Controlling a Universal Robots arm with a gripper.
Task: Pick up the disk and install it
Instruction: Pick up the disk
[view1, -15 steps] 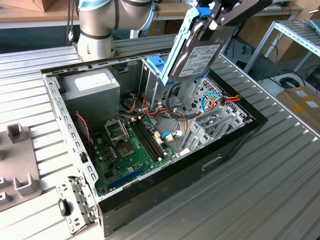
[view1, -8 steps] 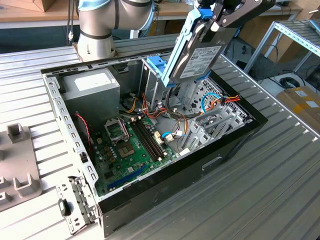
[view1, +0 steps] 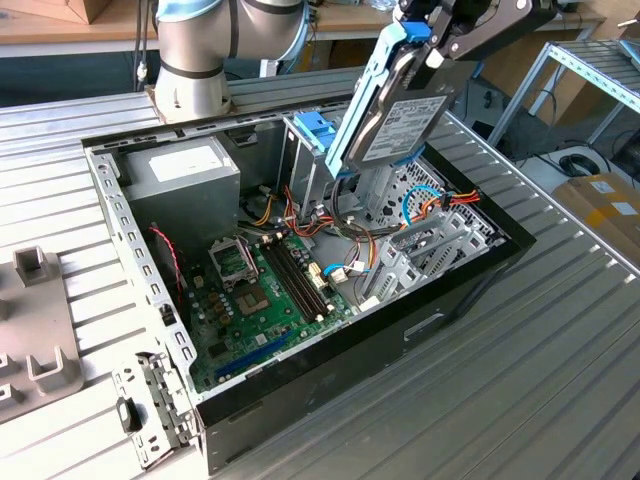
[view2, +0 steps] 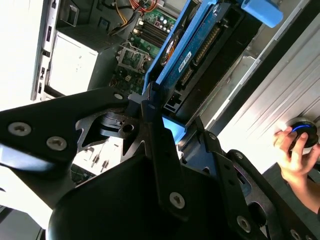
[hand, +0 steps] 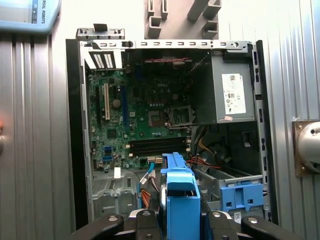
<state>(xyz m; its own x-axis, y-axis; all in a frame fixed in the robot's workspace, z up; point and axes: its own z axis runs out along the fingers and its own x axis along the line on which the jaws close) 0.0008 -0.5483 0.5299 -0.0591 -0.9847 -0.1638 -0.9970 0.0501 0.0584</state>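
Black-walled PC case (view1: 350, 368) lies open on the bench (view1: 520, 385). Inside: one green motherboard (view1: 255, 300), one grey power supply (view1: 185, 175), one blue latch (view1: 313, 130), loose cables (view1: 455, 200). Hand (view1: 432, 50) is pinching the one disk (view1: 400, 110), tilted, up above the case's drive-bay end.

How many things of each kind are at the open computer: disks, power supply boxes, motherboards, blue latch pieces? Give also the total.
disk: 1
grey power supply box: 1
green motherboard: 1
blue latch piece: 1
Total: 4
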